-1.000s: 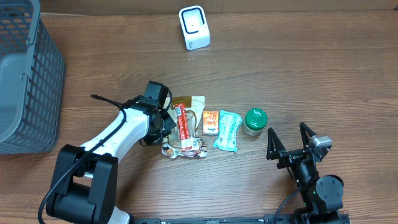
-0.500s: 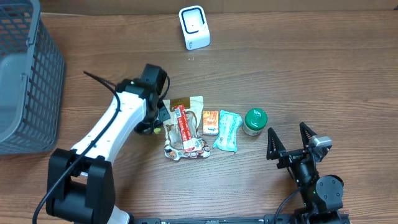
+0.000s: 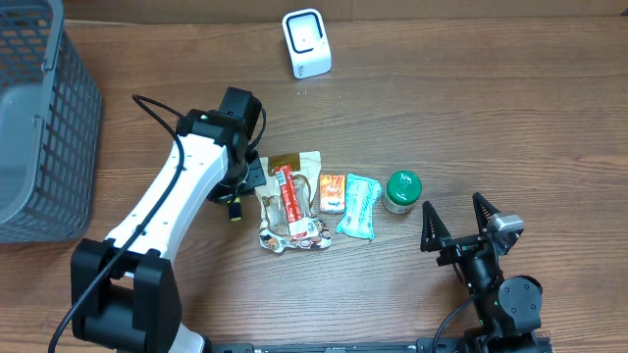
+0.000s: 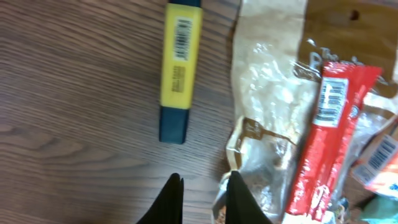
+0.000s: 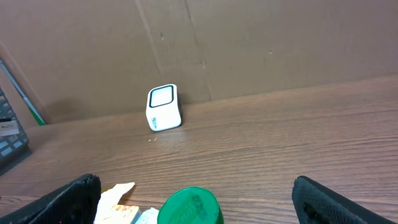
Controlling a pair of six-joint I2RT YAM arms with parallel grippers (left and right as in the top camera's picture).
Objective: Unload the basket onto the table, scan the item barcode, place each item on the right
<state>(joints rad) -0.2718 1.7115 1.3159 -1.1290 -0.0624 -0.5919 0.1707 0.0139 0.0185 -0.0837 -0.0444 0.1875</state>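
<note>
A yellow marker with a dark cap (image 4: 179, 62) lies flat on the wood, barcode label facing up, just left of a crinkled clear-and-brown bag (image 4: 273, 106). From above, the marker (image 3: 235, 207) shows small below the left arm. My left gripper (image 4: 202, 186) hovers short of the marker's cap end, jaws parted a little with nothing between them. The white scanner (image 3: 306, 42) stands at the back of the table, also in the right wrist view (image 5: 164, 107). My right gripper (image 3: 461, 218) rests wide open at the front right, empty.
A red stick pack (image 3: 287, 194) lies on the bag. To its right lie an orange packet (image 3: 332, 193), a teal packet (image 3: 359, 206) and a green-lidded jar (image 3: 401, 190). A grey basket (image 3: 39, 127) stands at the far left.
The left arm has drawn back up and to the left from the bag. Its jaws have parted slightly, and the yellow marker now lies free on the table.
</note>
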